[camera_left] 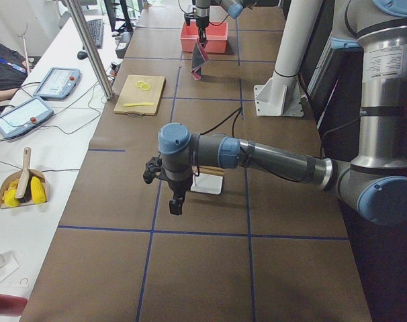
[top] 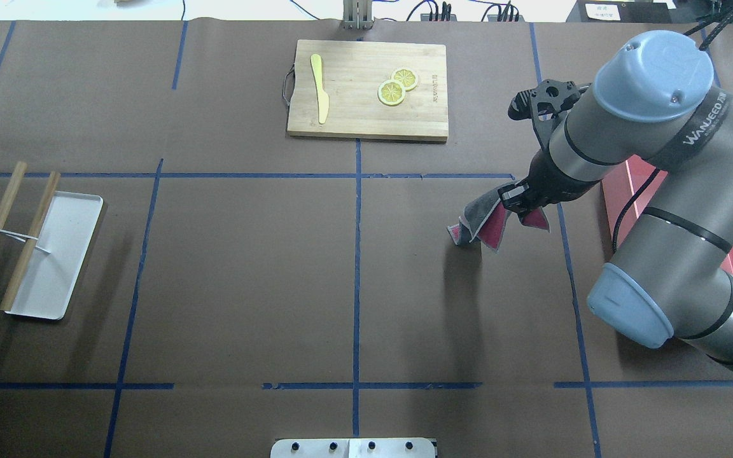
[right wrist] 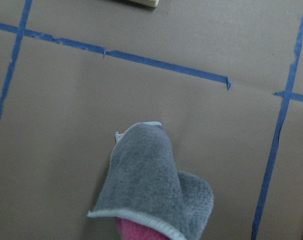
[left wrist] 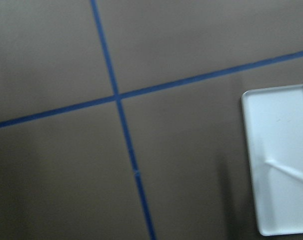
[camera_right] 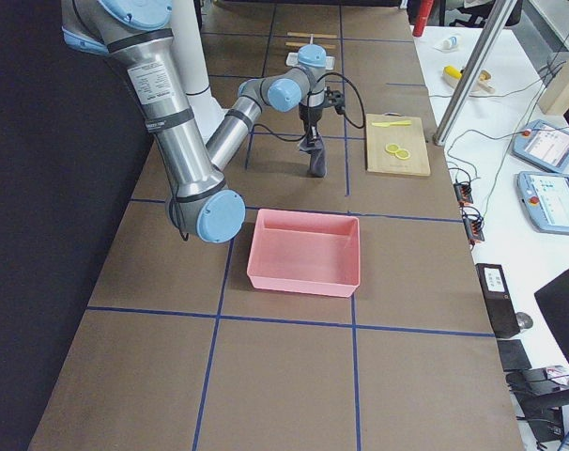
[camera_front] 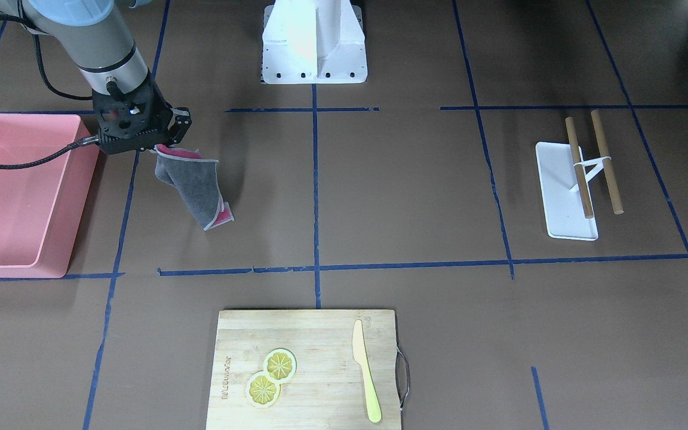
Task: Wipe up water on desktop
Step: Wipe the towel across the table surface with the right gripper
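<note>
right gripper [camera_front: 168, 145] grips 1 cloth [camera_front: 196, 192] | tip perhaps touching desktop [camera_front: 409, 197]

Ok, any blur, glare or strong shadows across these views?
Left wrist view: soft and smeared, white tray edges fuzzy. Front-facing view: robot base partly blown out by glare. Overhead view: a long dark shadow runs from the cloth across the desktop. Right wrist view: reasonably sharp.

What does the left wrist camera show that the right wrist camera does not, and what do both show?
Only the left wrist view shows the white tray. Only the right wrist view shows the grey and pink cloth, and a pale edge at the top, too cropped to name. Both show the brown desktop crossed by blue tape lines.
</note>
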Tool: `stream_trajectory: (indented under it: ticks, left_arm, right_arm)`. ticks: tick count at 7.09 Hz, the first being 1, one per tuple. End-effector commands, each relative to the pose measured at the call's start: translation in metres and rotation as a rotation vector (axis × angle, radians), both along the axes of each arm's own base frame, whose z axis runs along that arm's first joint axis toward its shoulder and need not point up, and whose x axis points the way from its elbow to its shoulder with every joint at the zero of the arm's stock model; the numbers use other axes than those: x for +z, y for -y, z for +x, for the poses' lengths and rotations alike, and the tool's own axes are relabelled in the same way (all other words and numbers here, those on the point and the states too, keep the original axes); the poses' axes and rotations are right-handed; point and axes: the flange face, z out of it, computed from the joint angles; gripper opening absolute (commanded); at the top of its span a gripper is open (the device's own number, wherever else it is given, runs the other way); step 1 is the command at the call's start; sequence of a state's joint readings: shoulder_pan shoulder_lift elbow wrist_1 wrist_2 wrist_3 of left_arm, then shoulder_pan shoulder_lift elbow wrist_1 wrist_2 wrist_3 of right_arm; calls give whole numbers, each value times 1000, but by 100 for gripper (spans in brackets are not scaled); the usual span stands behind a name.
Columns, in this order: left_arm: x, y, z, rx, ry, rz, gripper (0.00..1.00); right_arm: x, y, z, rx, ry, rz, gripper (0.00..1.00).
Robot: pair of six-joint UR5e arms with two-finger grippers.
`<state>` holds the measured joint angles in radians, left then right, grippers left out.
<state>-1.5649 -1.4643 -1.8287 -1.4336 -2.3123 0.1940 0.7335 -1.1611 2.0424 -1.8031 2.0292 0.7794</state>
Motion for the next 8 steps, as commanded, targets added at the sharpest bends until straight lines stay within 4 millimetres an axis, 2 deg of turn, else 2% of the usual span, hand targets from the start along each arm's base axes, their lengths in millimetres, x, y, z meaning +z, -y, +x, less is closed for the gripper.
stream_trajectory:
  ticks: [1, 2, 3, 4, 5, 6, 7, 8]
  left_arm:
    - [32, -29, -17, -19, -9, -18, 100]
    - [34, -26, -16, -19, -20, -23, 100]
    - [33, -27, -17, -27, -20, -26, 100]
    - [32, -27, -16, -29, -21, -25, 100]
    - [30, -27, -17, -29, -21, -21, 100]
    - [28, -27, -16, -28, -21, -19, 100]
    - [26, -27, -16, -28, -21, -16, 100]
    - [27, -27, -16, -28, -21, -17, 100]
  right_arm:
    - [11, -39, -45, 89, -46, -103, 0]
    - [16, -44, -35, 150, -76, -65, 0]
    - [57, -55, -14, 148, -140, -78, 0]
    - [85, -60, -4, 129, -190, -84, 0]
    - [96, -61, -2, 131, -218, -85, 0]
    - [98, -65, -25, 111, -231, -78, 0]
    - [70, -55, -66, 106, -200, -71, 0]
    - [39, -59, -121, 143, -169, -124, 0]
